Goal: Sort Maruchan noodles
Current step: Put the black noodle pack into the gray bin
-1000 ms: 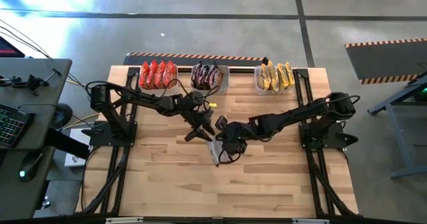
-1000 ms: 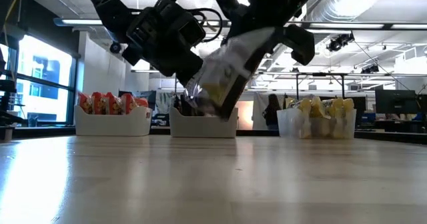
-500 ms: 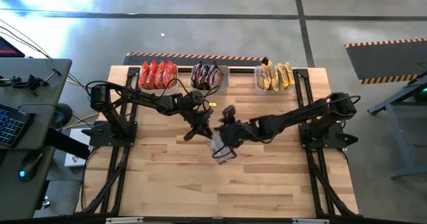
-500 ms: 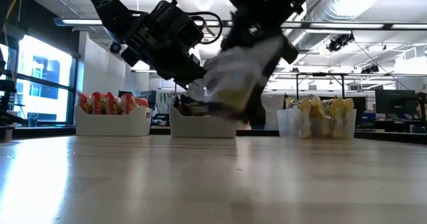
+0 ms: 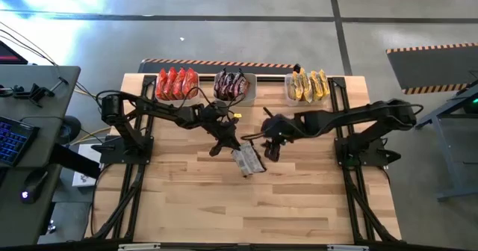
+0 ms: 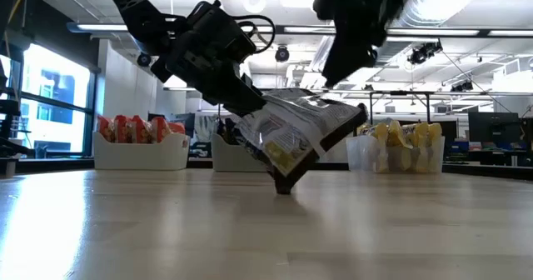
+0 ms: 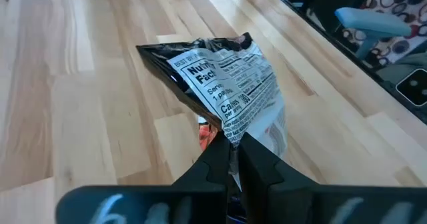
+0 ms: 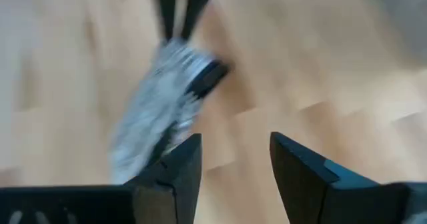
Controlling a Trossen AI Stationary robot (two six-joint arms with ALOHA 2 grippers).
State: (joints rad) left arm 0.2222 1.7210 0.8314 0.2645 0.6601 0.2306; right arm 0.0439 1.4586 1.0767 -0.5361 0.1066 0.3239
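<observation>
Wooden table (image 5: 299, 199), three bins along its far edge: red packets (image 5: 176, 83), dark packets (image 5: 231, 84), yellow packets (image 5: 308, 85). Left gripper (image 7: 232, 144) pinches a silver-and-dark noodle packet (image 6: 296, 134) by one edge; it hangs below the fingers, lowest corner at or just above the wood. Right gripper (image 8: 232, 159) sits just beside it, fingers spread, empty. Risk: thin edge grip, packet could slip or swing. Readable: "Nutrition Facts" panel, partly.

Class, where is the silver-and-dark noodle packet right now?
In the high view, the silver-and-dark packet is mid-table, pinched by the left pincer, with the open right pincer just beside it.
</observation>
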